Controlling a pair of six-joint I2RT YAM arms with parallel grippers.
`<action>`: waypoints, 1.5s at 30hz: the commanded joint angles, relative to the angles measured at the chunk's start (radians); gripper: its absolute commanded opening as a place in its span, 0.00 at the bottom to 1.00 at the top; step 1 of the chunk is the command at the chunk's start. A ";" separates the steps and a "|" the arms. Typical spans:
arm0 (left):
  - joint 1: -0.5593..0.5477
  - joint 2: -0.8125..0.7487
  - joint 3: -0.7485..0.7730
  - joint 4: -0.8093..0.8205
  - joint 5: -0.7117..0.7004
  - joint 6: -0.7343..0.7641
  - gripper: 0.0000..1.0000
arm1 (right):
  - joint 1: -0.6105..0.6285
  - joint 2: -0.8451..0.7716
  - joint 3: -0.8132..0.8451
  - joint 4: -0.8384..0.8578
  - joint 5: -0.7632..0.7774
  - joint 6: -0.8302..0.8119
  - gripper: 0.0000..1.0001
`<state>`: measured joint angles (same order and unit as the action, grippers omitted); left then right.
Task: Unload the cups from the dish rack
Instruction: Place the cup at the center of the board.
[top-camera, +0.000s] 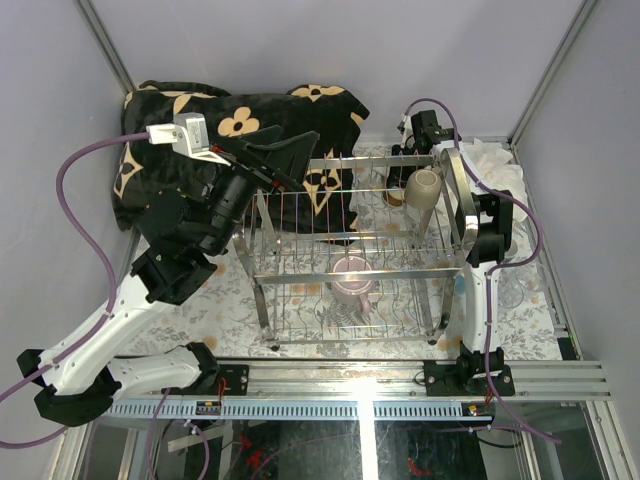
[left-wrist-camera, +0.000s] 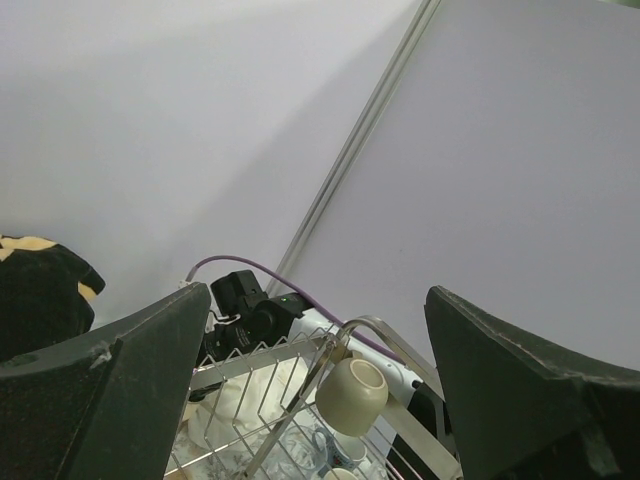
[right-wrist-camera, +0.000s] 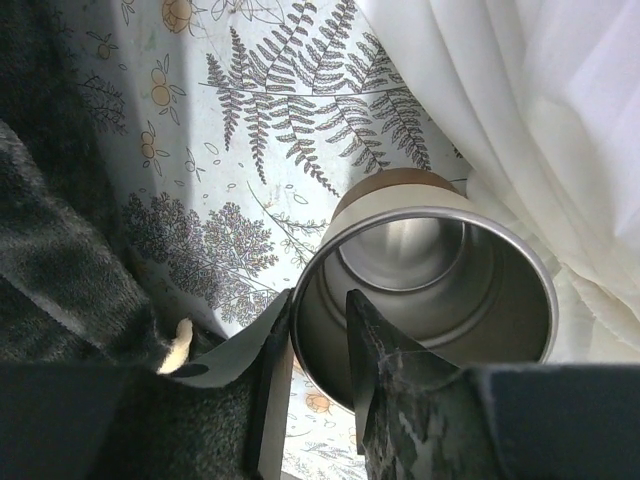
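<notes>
The chrome wire dish rack (top-camera: 300, 215) (left-wrist-camera: 270, 350) stands mid-table. A cream cup (top-camera: 424, 188) (left-wrist-camera: 355, 395) lies tilted on its upper tier at the right end. A pink-mauve mug (top-camera: 352, 278) sits on the lower tier. Behind the rack, a steel-lined cup with a brown base (right-wrist-camera: 440, 260) (top-camera: 394, 196) stands upright on the floral cloth. My right gripper (right-wrist-camera: 318, 300) straddles this cup's rim, one finger outside and one inside, with a gap showing at the inner finger. My left gripper (left-wrist-camera: 320, 290) (top-camera: 285, 160) hovers wide open and empty above the rack's left end.
A black blanket with cream flowers (top-camera: 200, 130) is bunched at the back left. White cloth (top-camera: 490, 165) (right-wrist-camera: 540, 120) lies at the back right, close to the steel-lined cup. A white mug with a blue handle (left-wrist-camera: 339, 446) stands beyond the rack. Enclosure walls surround the table.
</notes>
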<state>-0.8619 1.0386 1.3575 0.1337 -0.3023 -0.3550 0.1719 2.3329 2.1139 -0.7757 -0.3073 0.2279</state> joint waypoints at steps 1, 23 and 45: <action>0.008 -0.004 0.029 0.018 0.006 -0.003 0.89 | 0.014 -0.090 -0.025 0.050 -0.030 0.007 0.35; 0.012 -0.011 0.005 0.028 0.006 -0.014 0.89 | -0.014 -0.319 -0.260 0.140 0.063 0.033 0.41; 0.019 -0.005 0.004 0.027 0.014 -0.021 0.89 | -0.110 -0.194 -0.171 0.093 0.097 0.117 0.28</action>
<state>-0.8497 1.0382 1.3575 0.1337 -0.2951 -0.3695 0.0628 2.1029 1.8744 -0.6662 -0.2268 0.3305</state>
